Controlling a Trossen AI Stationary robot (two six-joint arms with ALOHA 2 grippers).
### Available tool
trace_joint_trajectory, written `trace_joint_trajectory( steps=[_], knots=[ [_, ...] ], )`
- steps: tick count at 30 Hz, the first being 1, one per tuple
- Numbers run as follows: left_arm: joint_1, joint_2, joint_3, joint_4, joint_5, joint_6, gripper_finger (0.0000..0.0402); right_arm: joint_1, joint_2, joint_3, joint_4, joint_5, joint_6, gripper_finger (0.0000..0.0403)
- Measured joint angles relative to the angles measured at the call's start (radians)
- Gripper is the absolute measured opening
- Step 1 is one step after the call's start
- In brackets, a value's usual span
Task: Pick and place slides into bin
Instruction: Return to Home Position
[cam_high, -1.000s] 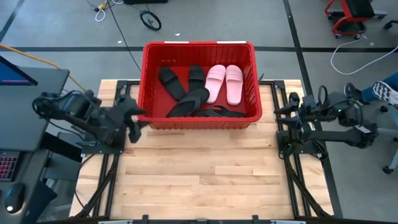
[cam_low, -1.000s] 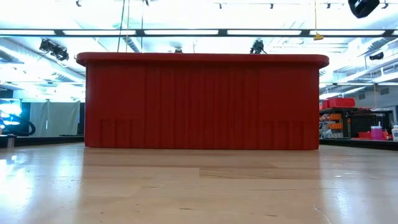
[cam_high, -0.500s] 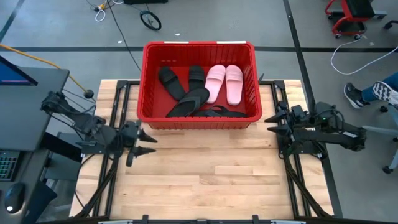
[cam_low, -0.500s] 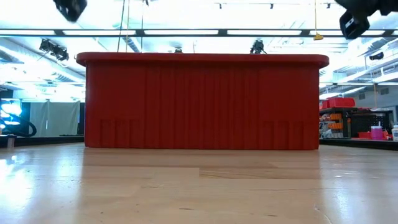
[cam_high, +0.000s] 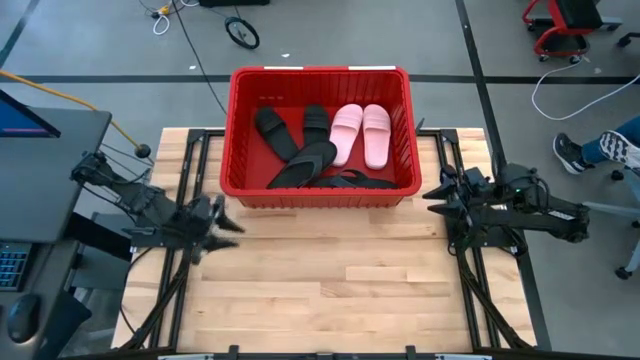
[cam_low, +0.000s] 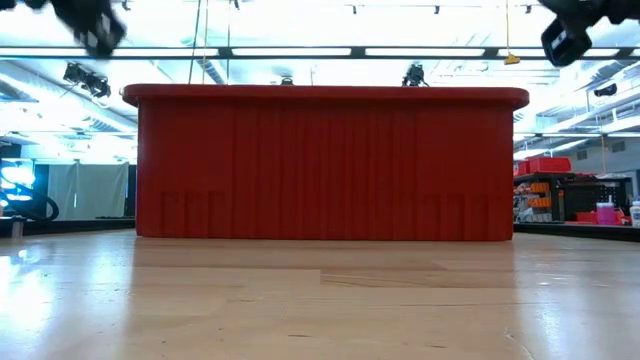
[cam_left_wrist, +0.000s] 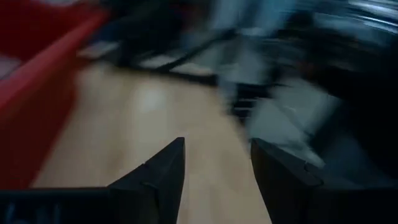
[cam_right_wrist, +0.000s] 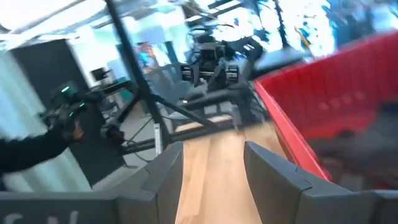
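Note:
The red bin (cam_high: 320, 135) stands at the table's far middle; it fills the low view (cam_low: 325, 165). Inside it lie two pale pink slides (cam_high: 362, 133), two black wide-strap slides (cam_high: 292, 128) and black flip-flops (cam_high: 330, 170). My left gripper (cam_high: 228, 222) is open and empty over the table's left side, near the bin's near left corner. My right gripper (cam_high: 432, 192) is open and empty at the table's right side, beside the bin's near right corner. Each wrist view shows its own open fingers: the left (cam_left_wrist: 214, 171) and the right (cam_right_wrist: 211, 165).
Bare wooden table (cam_high: 330, 290) lies in front of the bin. Black frame rails (cam_high: 470, 270) run along both table sides. A person's shoe (cam_high: 575, 152) shows on the floor at the right. A desk with a monitor (cam_high: 20, 120) stands at the left.
My left gripper has drawn back from the bin's near left corner toward the table's near edge and turned to point toward the right. My right gripper has moved a little toward the bin's near right corner. The sandals in the bin have kept still.

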Motion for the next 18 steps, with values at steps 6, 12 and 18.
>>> trace_joint_trajectory(
  steps=[6,12,18],
  knots=[
    [-0.001,-0.100,0.001,0.046,0.301,0.251,0.0195,0.000,0.000,0.000,0.028,-0.042,-0.114,0.0175],
    [-0.001,-0.261,0.001,-0.076,0.313,0.299,0.0201,0.000,-0.030,0.000,0.028,-0.037,-0.117,0.0175],
    [-0.001,-0.420,0.001,-0.183,0.319,0.363,0.0200,0.000,-0.111,-0.029,0.060,-0.038,-0.116,0.0175]
  ],
)
